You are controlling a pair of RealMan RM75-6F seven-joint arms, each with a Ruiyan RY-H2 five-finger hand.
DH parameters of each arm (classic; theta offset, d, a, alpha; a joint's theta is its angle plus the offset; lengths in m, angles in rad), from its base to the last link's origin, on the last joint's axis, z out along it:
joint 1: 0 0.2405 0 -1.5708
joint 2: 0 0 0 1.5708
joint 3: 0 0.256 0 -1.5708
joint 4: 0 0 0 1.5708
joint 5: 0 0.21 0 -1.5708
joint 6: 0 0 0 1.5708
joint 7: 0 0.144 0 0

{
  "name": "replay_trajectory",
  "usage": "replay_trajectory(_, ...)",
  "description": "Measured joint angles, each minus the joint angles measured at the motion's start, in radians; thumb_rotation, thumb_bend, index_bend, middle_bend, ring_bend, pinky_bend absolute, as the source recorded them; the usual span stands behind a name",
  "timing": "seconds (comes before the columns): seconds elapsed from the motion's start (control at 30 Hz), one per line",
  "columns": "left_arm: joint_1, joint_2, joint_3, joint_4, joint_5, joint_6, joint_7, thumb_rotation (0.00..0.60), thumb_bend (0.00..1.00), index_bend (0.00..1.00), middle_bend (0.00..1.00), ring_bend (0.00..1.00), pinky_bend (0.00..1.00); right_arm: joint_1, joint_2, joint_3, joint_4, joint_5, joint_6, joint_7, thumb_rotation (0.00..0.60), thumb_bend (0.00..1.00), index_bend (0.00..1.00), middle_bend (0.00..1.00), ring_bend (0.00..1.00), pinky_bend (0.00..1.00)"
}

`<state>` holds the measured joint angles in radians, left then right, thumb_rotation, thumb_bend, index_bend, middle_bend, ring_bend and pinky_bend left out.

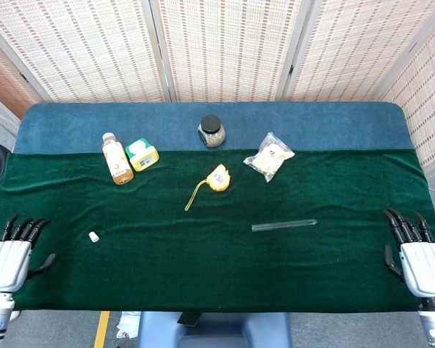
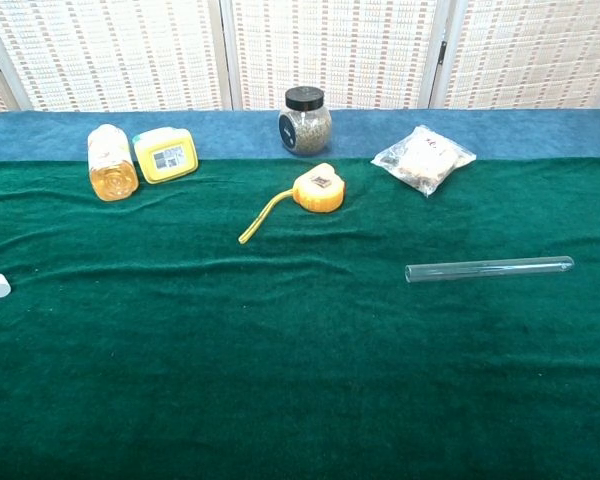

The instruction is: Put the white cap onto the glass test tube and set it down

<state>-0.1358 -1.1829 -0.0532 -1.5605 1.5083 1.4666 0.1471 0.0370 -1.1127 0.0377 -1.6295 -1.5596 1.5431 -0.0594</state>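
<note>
Nearest the robot, the left hand (image 1: pixel 9 257) and the right hand (image 1: pixel 419 254) sit at the two near corners of the table, palms down, fingers stretched and apart, holding nothing; only the head view shows them.

A little farther in, the white cap (image 1: pixel 93 236) lies on the green cloth (image 1: pixel 203 268) just ahead of the left hand and toward the middle, while the glass test tube (image 1: pixel 283 225) lies flat on its side in the right half, well apart from the cap and from both hands. In the chest view the tube's open mouth appears to face left and its rounded end right.

Nothing of the task has begun, so the risks lie in the pick-ups. The cap is small against broad fingers: it could be nudged away or pressed into the soft cloth instead of being pinched. The tube is thin, round and smooth, so a sideways touch could roll it, and a hard squeeze might crack the glass. Joining the two asks for close alignment; a tilted cap could jam or slip off.

Beyond these lie a yellow tape measure (image 1: pixel 217 177), a clear bag of white pieces (image 1: pixel 269 157), a bottle of amber drink (image 1: pixel 115 160) on its side, a yellow box (image 1: pixel 142 154) and a dark-lidded jar (image 1: pixel 211 131), all well clear of both reaches.
</note>
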Motion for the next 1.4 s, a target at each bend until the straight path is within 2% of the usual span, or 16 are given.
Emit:
replay_trajectory(0.1, -0.014, 0.006, 0.001, 0.011, 0.025, -0.006, -0.005, 0.6, 0.32, 0.33, 0.45, 0.36, 0.28, 0.004, 0.004, 0.003, -0.004, -0.009, 0.002, -0.002, 0.6, 0.69, 0.0, 0.12, 0.15, 0.03)
replay_trajectory(0.23, -0.042, 0.014, 0.0, 0.031, 0.046, -0.032, -0.028, 0.6, 0.32, 0.37, 0.59, 0.49, 0.51, 0.012, 0.009, 0.007, -0.01, -0.017, -0.001, -0.006, 0.6, 0.69, 0.0, 0.12, 0.15, 0.03)
replay_trajectory(0.33, -0.067, 0.021, 0.001, 0.039, 0.054, -0.066, -0.043, 0.6, 0.34, 0.38, 0.71, 0.6, 0.57, 0.019, 0.013, 0.009, -0.015, -0.024, -0.005, -0.011, 0.6, 0.69, 0.0, 0.12, 0.15, 0.03)
replay_trajectory(0.47, -0.1, 0.029, 0.009, 0.049, 0.069, -0.12, -0.045, 0.6, 0.48, 0.39, 0.9, 0.76, 0.72, 0.032, 0.023, 0.013, -0.027, -0.028, -0.02, -0.025, 0.6, 0.69, 0.0, 0.12, 0.16, 0.03)
replay_trajectory(0.57, -0.126, 0.036, 0.02, 0.054, 0.077, -0.172, -0.044, 0.6, 0.62, 0.35, 0.97, 0.83, 0.78, 0.04, 0.028, 0.017, -0.036, -0.031, -0.024, -0.034, 0.6, 0.69, 0.0, 0.12, 0.16, 0.03)
replay_trajectory(0.67, -0.151, 0.037, 0.031, 0.061, 0.08, -0.223, -0.042, 0.6, 0.72, 0.33, 1.0, 0.86, 0.79, 0.046, 0.029, 0.019, -0.04, -0.031, -0.033, -0.039, 0.6, 0.69, 0.0, 0.12, 0.17, 0.04)
replay_trajectory(0.83, -0.179, 0.03, 0.05, 0.065, 0.05, -0.311, -0.029, 0.6, 0.81, 0.34, 1.0, 0.88, 0.8, 0.059, 0.025, 0.021, -0.04, -0.025, -0.055, -0.042, 0.6, 0.69, 0.0, 0.12, 0.18, 0.05)
replay_trajectory(1.07, -0.195, -0.006, 0.064, 0.082, -0.012, -0.372, -0.017, 0.6, 0.82, 0.32, 1.0, 0.88, 0.8, 0.07, 0.02, 0.022, -0.036, -0.02, -0.068, -0.038, 0.6, 0.69, 0.0, 0.12, 0.18, 0.05)
replay_trajectory(1.4, -0.203, -0.034, 0.086, 0.081, -0.032, -0.402, 0.018, 0.6, 0.82, 0.3, 1.0, 0.88, 0.8, 0.073, 0.011, 0.017, -0.025, -0.016, -0.073, -0.024, 0.6, 0.69, 0.0, 0.12, 0.18, 0.05)
